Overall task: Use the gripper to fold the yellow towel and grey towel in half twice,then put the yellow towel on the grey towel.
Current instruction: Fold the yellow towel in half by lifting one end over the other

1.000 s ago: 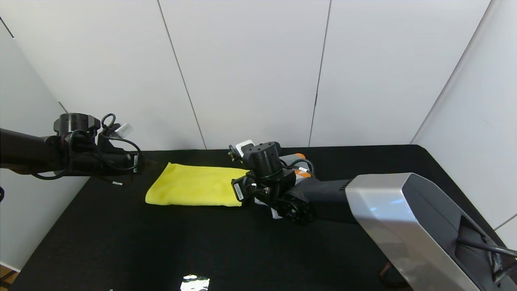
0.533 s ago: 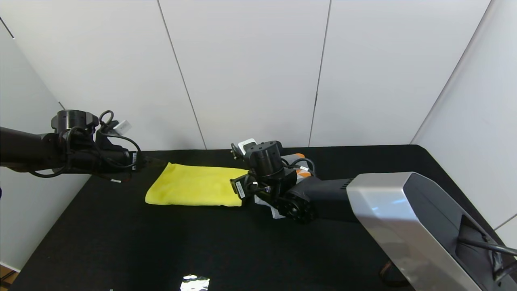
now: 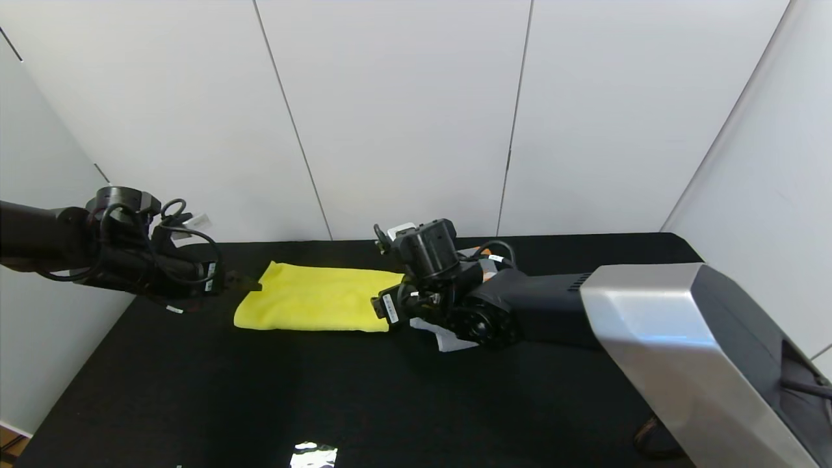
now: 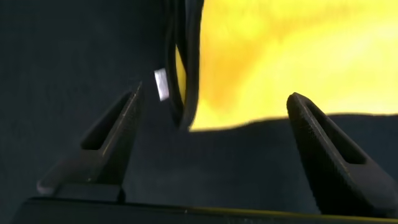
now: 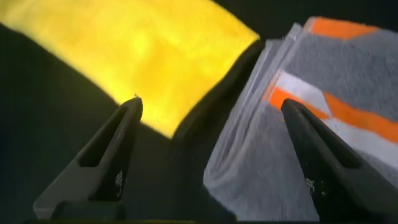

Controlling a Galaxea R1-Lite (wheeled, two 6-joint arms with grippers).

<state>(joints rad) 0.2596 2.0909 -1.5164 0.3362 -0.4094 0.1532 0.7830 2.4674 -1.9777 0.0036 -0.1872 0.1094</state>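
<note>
The yellow towel (image 3: pixel 317 298) lies folded as a flat rectangle on the black table (image 3: pixel 273 396). My left gripper (image 3: pixel 251 283) is open and low at its left edge; in the left wrist view (image 4: pixel 214 99) the yellow towel (image 4: pixel 298 56) lies just ahead of the open fingers. My right gripper (image 3: pixel 389 308) is open at the towel's right end. The right wrist view (image 5: pixel 211 106) shows it over the gap between the yellow towel (image 5: pixel 149 50) and the folded grey towel (image 5: pixel 255 168). In the head view the grey towel (image 3: pixel 450 339) is mostly hidden behind the right arm.
White wall panels close off the back and both sides of the table. The yellow towel's black edging shows in the left wrist view. A shiny patch (image 3: pixel 313 454) sits at the table's front edge.
My left gripper has come down and slightly right to the yellow towel's left edge. My right arm has shifted a little, its wrist higher. The towels have not moved.
</note>
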